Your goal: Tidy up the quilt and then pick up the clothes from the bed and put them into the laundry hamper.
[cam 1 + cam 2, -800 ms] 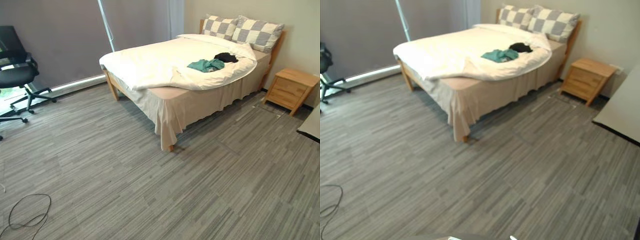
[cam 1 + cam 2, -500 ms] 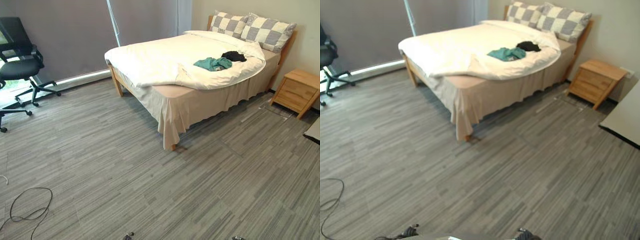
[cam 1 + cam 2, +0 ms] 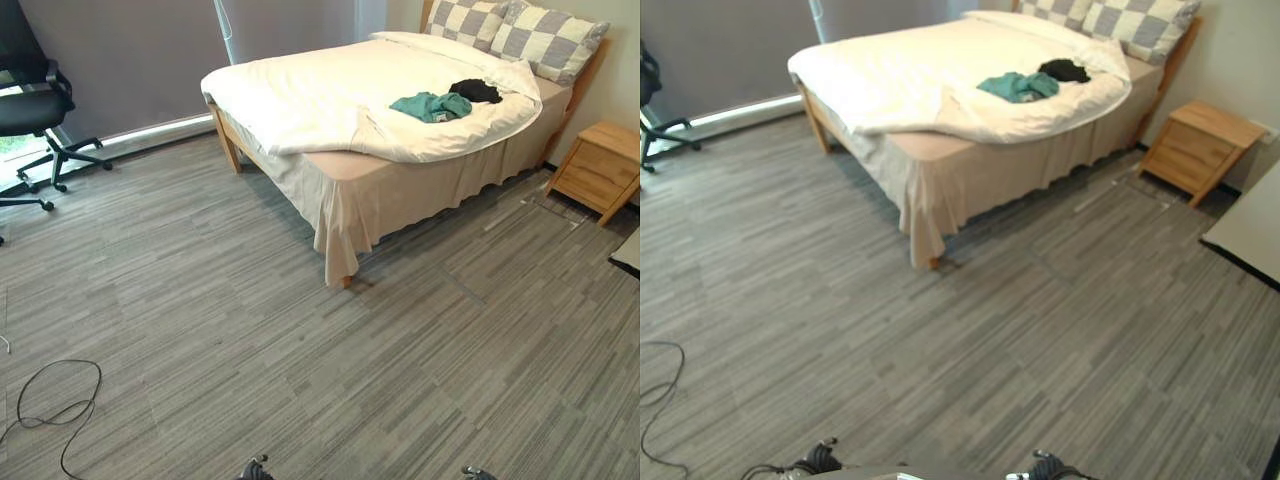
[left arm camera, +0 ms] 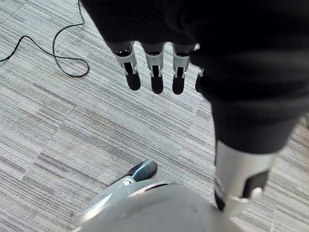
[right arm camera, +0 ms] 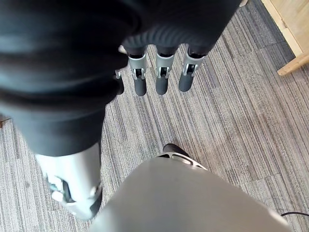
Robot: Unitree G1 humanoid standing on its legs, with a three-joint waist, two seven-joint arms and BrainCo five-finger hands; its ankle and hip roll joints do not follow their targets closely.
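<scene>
Standing well back from the bed (image 3: 330, 205), we look down at it across a stretch of grey striped floor (image 3: 300, 350). Our left hand (image 4: 153, 67) hangs at our side with fingers straight and relaxed, holding nothing; our right hand (image 5: 161, 72) hangs the same way, also empty.

On the bed, the cream quilt (image 3: 330, 95) lies skewed and rumpled, pulled off the near corner so the tan sheet there is bare. Two pieces of clothing rest on the quilt toward the pillow end: a green garment (image 3: 432, 106) and, just beside it, a black garment (image 3: 474, 90). Checked pillows (image 3: 520, 30) sit at the head. A wooden nightstand (image 3: 598, 170) stands to the right of the bed, near its head, and an office chair (image 3: 30, 110) is off to our left. We see no hamper.

The step in hand looks like the approach. To do it well, we judge we should walk to the near corner, stop close enough to reach the quilt's edge with both hands, and draw it square over the bare sheet before touching the clothes.
</scene>
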